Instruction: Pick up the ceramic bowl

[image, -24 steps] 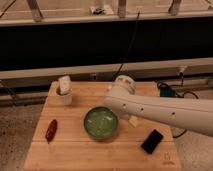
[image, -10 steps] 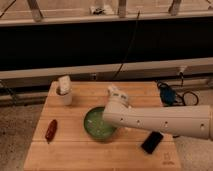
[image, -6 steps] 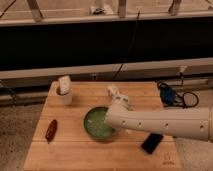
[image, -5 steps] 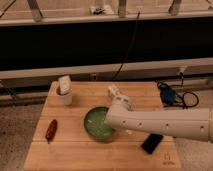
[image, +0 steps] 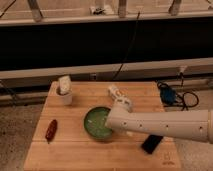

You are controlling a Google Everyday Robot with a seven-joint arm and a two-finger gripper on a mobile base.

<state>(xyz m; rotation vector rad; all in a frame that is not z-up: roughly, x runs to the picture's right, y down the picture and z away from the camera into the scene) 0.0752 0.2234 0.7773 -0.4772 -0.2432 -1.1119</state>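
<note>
The green ceramic bowl (image: 97, 122) sits near the middle of the wooden table (image: 75, 155), with pale speckles inside and a darker rim. My white arm reaches in from the right and lies across the bowl's right side. My gripper (image: 111, 121) is at the bowl's right rim, at the end of the arm, and the arm hides that part of the rim.
A small white cup (image: 64, 93) with something pale in it stands at the back left. A red-brown object (image: 51, 130) lies at the left. A black flat object (image: 152, 143) lies under the arm at the right. A blue item with black cables (image: 170, 96) sits at the back right.
The arm has swung down and left from above the bowl's back right, bringing the gripper onto the bowl's right rim. In the last half second little has moved.
</note>
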